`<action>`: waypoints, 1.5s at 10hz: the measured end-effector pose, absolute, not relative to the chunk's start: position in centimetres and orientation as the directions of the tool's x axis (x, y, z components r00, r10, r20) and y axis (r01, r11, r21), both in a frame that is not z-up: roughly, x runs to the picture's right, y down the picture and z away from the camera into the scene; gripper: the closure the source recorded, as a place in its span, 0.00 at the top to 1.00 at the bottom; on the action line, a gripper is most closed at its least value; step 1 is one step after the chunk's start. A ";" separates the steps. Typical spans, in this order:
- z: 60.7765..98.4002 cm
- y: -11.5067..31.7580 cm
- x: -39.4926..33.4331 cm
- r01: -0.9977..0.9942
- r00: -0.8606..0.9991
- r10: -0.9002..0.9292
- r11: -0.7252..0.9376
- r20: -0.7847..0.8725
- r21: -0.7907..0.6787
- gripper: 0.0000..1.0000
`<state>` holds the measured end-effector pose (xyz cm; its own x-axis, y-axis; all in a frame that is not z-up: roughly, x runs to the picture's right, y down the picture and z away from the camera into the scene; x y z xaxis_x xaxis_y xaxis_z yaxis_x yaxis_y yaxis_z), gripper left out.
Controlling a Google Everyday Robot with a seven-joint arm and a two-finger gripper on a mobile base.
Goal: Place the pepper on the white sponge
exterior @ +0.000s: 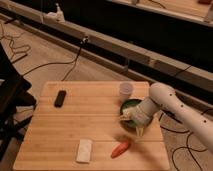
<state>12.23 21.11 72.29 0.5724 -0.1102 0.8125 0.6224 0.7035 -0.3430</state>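
The white robot arm (172, 102) reaches in over the right edge of the counter (95, 120), and its gripper (132, 125) hangs low over the boards, just in front of a round green bowl (129, 104) that the arm half covers. The gripper stands wide open. The small orange-red tapered pepper (121, 148) lies flat near the front edge, right of the middle, just in front of the gripper and apart from it. The flat white rectangular sponge (84, 150) lies near the front edge too, left of the pepper, with a bare strip of wood between them. A white paper cup (126, 90) stands upright by the back edge, just behind the bowl. A black remote control (60, 98) lies toward the back left corner, well clear of everything. The counter is pale slatted wood. Dark cables (47, 62) trail across the floor behind it, and a long pale ledge (115, 46) runs before a dark wall.
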 end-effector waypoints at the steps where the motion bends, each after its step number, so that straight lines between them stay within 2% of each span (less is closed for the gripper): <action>1: 72.7 21.2 12.6 0.625 0.588 -0.123 0.697 0.800 -0.352 0.79; 6: 73.1 25.4 11.2 0.712 0.578 -0.202 0.599 0.791 -0.367 0.79; 12: 74.3 30.4 10.3 0.698 0.590 -0.150 0.588 0.793 -0.408 0.78; 13: 74.7 30.8 10.7 0.687 0.604 -0.137 0.590 0.785 -0.425 0.72; 15: 75.5 31.4 11.6 0.667 0.625 -0.118 0.594 0.772 -0.450 0.51</action>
